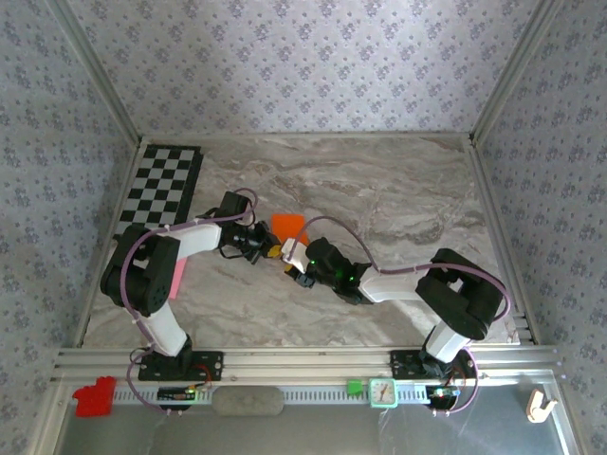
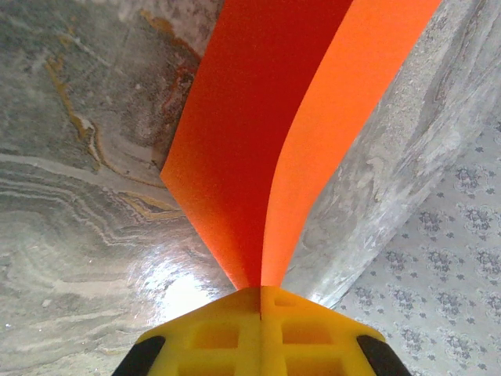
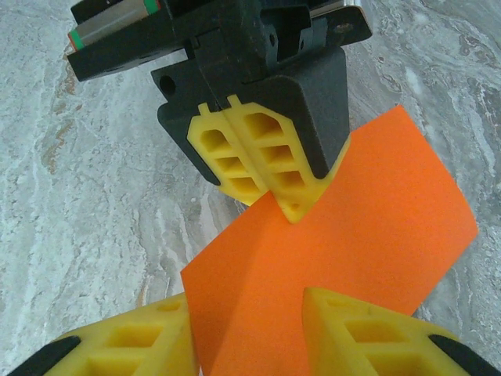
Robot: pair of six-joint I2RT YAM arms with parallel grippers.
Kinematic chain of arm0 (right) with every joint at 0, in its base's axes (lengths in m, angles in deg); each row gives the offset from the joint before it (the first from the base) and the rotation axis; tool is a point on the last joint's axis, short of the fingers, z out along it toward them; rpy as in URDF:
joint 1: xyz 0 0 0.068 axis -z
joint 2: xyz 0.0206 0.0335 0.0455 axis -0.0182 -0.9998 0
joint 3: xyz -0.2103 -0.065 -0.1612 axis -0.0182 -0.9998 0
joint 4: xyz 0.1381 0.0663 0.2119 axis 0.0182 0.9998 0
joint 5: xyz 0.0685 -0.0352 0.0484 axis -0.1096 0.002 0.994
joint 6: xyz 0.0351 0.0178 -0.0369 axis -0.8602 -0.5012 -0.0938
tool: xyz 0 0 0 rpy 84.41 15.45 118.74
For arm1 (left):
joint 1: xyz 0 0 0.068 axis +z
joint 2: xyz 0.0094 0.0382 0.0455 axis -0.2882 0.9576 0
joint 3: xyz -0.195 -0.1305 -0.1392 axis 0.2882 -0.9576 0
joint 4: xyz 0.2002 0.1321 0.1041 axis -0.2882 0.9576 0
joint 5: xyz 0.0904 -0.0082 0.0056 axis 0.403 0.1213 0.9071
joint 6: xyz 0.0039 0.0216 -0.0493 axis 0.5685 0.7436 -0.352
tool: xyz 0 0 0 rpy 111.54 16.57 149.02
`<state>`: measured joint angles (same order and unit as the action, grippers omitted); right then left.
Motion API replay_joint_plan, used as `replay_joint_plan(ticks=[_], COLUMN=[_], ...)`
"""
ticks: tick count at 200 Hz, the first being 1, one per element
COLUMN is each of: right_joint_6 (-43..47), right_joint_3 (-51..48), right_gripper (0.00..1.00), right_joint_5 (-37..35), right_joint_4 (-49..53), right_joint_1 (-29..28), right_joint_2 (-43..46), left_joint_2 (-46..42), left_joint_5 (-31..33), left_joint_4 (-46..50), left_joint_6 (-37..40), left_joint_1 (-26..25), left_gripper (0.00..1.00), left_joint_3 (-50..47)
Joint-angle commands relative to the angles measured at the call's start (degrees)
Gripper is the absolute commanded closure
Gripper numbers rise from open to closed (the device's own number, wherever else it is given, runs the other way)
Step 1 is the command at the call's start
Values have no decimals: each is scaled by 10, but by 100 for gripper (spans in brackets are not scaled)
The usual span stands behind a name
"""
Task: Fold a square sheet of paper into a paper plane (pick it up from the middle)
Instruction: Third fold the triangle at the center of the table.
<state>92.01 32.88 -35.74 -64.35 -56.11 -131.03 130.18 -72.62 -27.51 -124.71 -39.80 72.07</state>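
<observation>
The right gripper stands partly open, its yellow fingers on either side of the sheet of paper and gripping nothing yet. Just beyond them, the left gripper is clamped tight on the sheet, which fans out from that pinch in two bowed leaves. Farther off lies the table. The paper looks light, thin and floppy, so it should crease or slide out easily. A gentle, flat hold near its middle, close beside the left pinch, seems safest.
</observation>
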Motion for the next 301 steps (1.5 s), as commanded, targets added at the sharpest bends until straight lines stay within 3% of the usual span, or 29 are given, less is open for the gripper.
replay_joint_plan(ticks=[1, 65, 103, 158, 190, 244, 301], right_joint_6=[-3, -7, -7, -40, -90, -161, -205], right_joint_3=[12, 21, 23, 12, 10, 10, 14], right_gripper=[62, 62, 74, 87, 91, 92, 92], right_joint_5=[8, 13, 24, 88, 137, 201, 240], right_joint_4=[-2, -3, 13, 45, 49, 30, 22], right_joint_1=[-3, -3, -3, 1, 2, 0, 3], right_joint_2=[3, -1, -1, 12, 8, -12, -26], left_joint_2=[3, 5, 1, -65, -97, -57, 35], left_joint_5=[0, 1, 3, 45, 52, 51, 90], left_joint_4=[14, 14, 17, 51, 46, 46, 112], left_joint_6=[2, 1, 3, 35, 56, 83, 127], left_joint_1=[-5, -8, -8, 43, 53, 23, 11], left_gripper=[100, 100, 100, 72, 65, 65, 78], left_joint_3=[6, 7, 7, -4, 4, 37, 84])
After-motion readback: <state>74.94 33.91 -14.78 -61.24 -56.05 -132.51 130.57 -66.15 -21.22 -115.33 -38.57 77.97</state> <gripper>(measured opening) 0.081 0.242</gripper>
